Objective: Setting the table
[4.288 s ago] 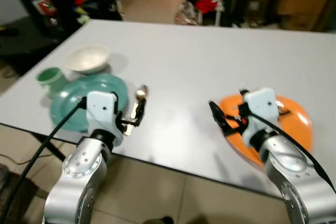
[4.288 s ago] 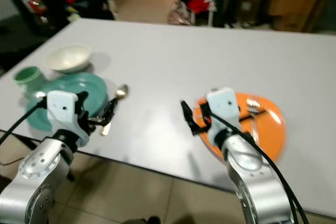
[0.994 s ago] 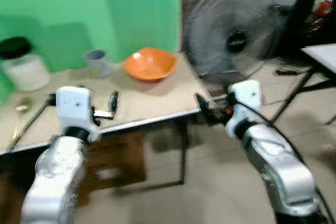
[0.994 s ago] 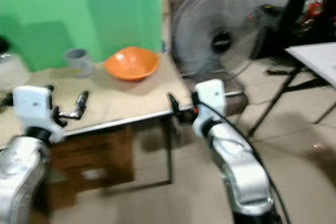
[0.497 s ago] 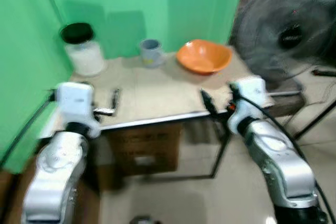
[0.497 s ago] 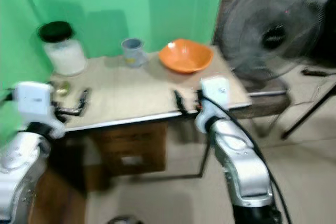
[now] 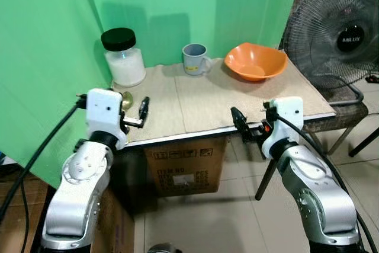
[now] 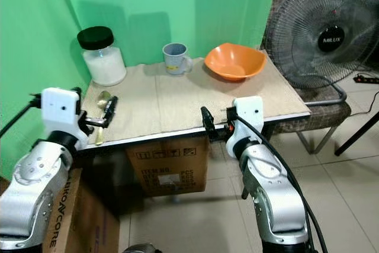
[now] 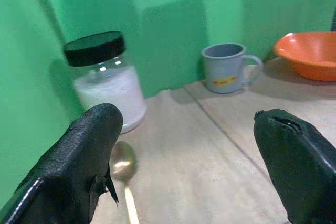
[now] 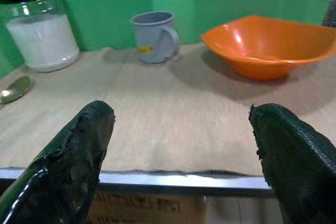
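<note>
A small table with a beige mat carries an orange bowl, a grey mug, a white-filled jar with a black lid and a gold spoon. My left gripper hovers at the table's front left corner, open, well above the spoon. At the front edge, right of centre, my right gripper is open and empty. Its wrist view looks across the mat at the mug and bowl.
A large standing fan is close on the right of the table. A cardboard box sits under the table on the tiled floor. A green backdrop hangs behind and along the left side.
The whole view has swung from the white table with plates round to this small table and has sharpened. Both arms keep the same raised pose.
</note>
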### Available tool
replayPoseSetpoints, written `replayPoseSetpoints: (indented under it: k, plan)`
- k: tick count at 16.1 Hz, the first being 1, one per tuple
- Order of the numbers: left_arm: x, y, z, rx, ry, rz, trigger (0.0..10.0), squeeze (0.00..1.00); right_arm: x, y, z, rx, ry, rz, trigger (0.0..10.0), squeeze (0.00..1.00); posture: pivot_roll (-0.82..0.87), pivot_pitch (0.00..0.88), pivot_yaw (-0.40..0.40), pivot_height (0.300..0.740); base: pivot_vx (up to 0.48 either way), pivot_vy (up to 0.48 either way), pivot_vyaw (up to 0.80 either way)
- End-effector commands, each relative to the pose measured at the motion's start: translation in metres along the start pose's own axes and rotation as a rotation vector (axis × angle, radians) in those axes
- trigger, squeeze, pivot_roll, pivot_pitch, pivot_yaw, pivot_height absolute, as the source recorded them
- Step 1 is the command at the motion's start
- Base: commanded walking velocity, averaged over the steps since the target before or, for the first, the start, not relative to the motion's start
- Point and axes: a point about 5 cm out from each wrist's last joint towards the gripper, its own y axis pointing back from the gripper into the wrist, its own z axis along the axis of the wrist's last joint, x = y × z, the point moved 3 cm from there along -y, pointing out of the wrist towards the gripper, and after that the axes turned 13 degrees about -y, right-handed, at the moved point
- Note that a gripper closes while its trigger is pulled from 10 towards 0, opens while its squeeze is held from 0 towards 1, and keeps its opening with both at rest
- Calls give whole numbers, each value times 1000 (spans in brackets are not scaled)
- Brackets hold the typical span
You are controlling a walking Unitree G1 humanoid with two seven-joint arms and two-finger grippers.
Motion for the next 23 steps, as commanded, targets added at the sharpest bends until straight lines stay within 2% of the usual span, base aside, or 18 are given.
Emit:
replayPoseSetpoints:
  k: [1,5,8,11,14,15,16,17,18,19,21,22,23]
  plan:
    - [-1,-1,2,-14,0,-5,10000,39,-1,1,5,-14,15,-5,10000,1000,97,0,85,740,326,0,0]
    - [-2,1,-1,-6,15,7,10000,39,-2,-1,8,-11,27,2,10000,1000,99,0,68,740,337,0,0]
    - [0,4,-4,2,29,30,10000,47,2,-5,10,7,101,50,10000,1000,104,0,49,740,346,0,267]
    - [0,6,-5,7,26,38,10000,47,4,-6,10,14,100,67,10000,1000,105,0,43,740,351,0,800]
    - [1,11,-6,15,-13,29,10000,43,0,-7,12,25,64,79,10000,1000,110,0,36,740,218,0,154]
    - [0,12,-9,41,-15,19,10000,39,1,-5,9,50,74,114,10000,1000,112,0,34,740,0,0,0]
    - [-1,14,-13,67,-67,-18,10000,47,9,0,5,87,129,226,10000,1000,115,0,30,740,0,0,0]
    - [2,14,-20,113,-98,-12,10000,59,11,3,4,105,137,269,10000,863,116,0,31,740,0,0,0]
    - [7,13,-27,162,-88,9,10000,306,11,4,3,125,145,296,10000,478,115,0,31,740,0,0,0]
    - [10,13,-32,186,-59,16,10000,1000,11,4,0,153,152,315,10000,0,114,0,30,740,0,0,0]
    - [12,10,-39,213,-29,0,10000,1000,16,3,-3,184,181,354,10000,0,113,0,32,740,0,0,0]
    - [9,5,-50,269,1,-85,10000,1000,24,3,-5,216,260,429,10000,0,115,0,34,740,0,0,0]
    - [9,3,-52,279,-5,-105,10000,463,26,2,-6,225,281,445,10000,0,115,0,34,740,0,0,0]
